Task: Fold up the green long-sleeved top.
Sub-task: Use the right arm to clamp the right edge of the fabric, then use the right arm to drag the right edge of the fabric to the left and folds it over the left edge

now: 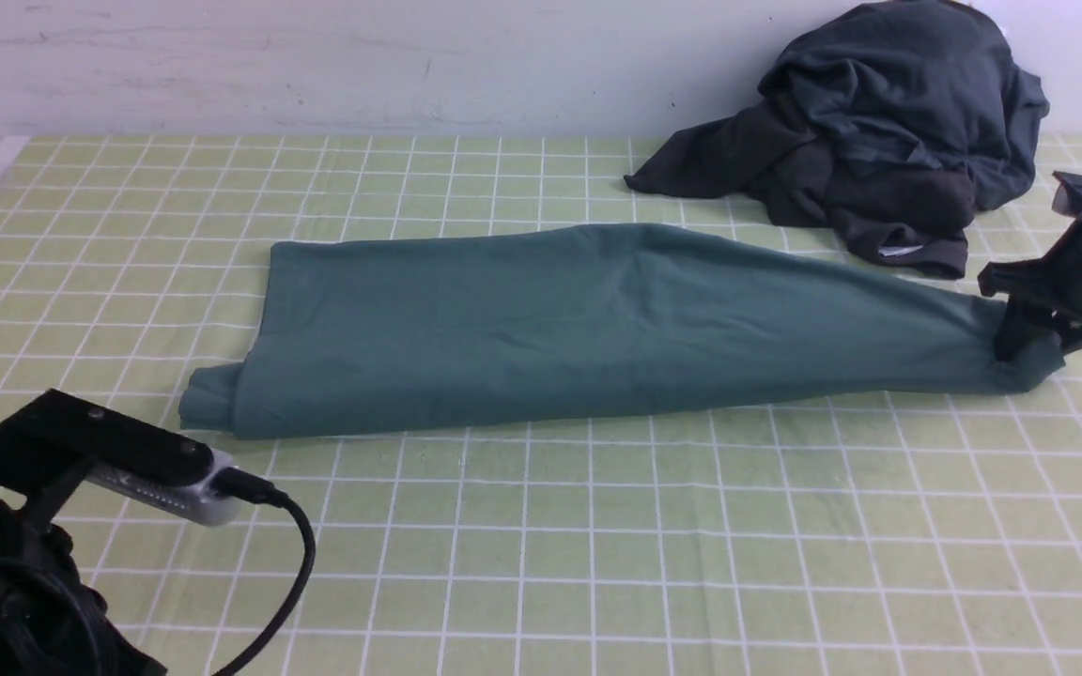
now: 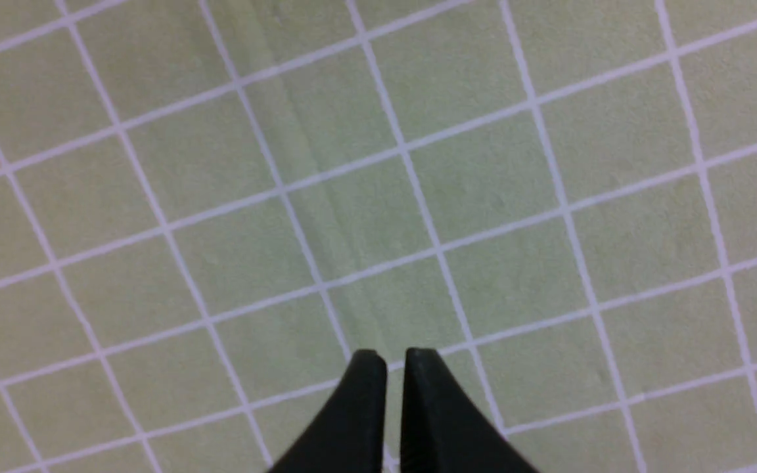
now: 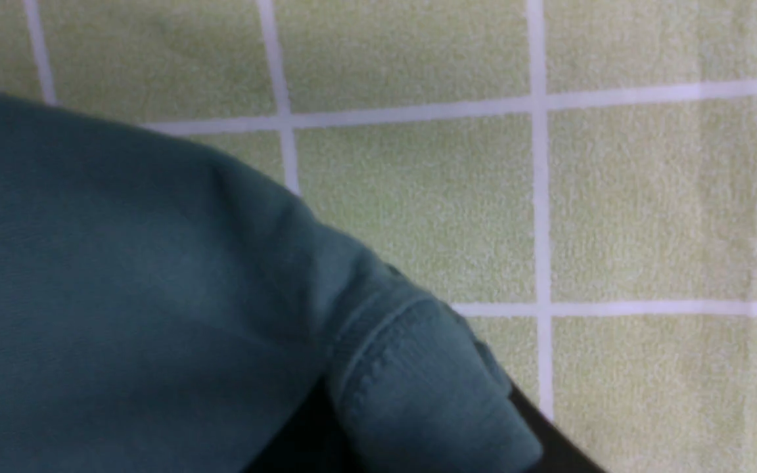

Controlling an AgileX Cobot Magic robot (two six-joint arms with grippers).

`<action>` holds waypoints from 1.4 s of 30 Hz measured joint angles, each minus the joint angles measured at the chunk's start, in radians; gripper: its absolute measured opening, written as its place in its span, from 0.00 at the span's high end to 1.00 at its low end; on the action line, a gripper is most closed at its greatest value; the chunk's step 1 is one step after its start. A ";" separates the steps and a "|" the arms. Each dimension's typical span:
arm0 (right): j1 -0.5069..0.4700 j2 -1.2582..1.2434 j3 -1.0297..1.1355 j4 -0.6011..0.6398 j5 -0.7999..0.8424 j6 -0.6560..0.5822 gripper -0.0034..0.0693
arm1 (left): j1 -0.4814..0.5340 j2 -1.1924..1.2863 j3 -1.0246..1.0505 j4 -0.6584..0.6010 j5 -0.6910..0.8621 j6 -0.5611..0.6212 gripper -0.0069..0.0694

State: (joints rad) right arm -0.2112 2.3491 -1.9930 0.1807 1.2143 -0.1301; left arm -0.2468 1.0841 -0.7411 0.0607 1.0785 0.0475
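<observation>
The teal-green knit long-sleeved top [image 1: 579, 329] lies as a long folded band across the middle of the yellow-green checked mat [image 1: 597, 563]. The right gripper [image 1: 1027, 345] pinches its stitched right end. The left gripper [image 2: 395, 371], jaws pressed together, holds nothing above bare mat. Recommended: carry the held end low and straight to the left edge, squaring edges, clear of the dark grey crumpled garment [image 1: 879, 141].

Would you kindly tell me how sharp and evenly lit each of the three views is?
Front view: soft, even light, no glare, largely sharp, thin shadow under the green top. Left wrist view: left claw tips slightly soft, checked cloth mildly blurred. Right wrist view: cuff stitching readable, the rest of the fabric smeared.
</observation>
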 joint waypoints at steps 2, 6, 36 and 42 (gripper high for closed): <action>-0.006 -0.025 -0.017 0.001 0.019 -0.014 0.88 | 0.000 -0.041 0.001 0.040 -0.006 -0.048 0.87; -0.023 -0.106 -0.109 -0.002 0.040 -0.016 0.90 | 0.000 -0.121 0.004 0.114 -0.051 -0.129 0.87; 0.739 0.120 -0.430 0.246 -0.021 -0.137 0.45 | 0.000 -0.206 0.122 0.243 -0.344 -0.270 0.87; 0.719 0.071 -0.562 0.200 0.034 -0.130 0.21 | 0.000 -0.206 0.122 0.243 -0.338 -0.271 0.87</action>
State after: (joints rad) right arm 0.5073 2.4201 -2.5546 0.3805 1.2484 -0.2597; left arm -0.2468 0.8783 -0.6189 0.3035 0.7401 -0.2232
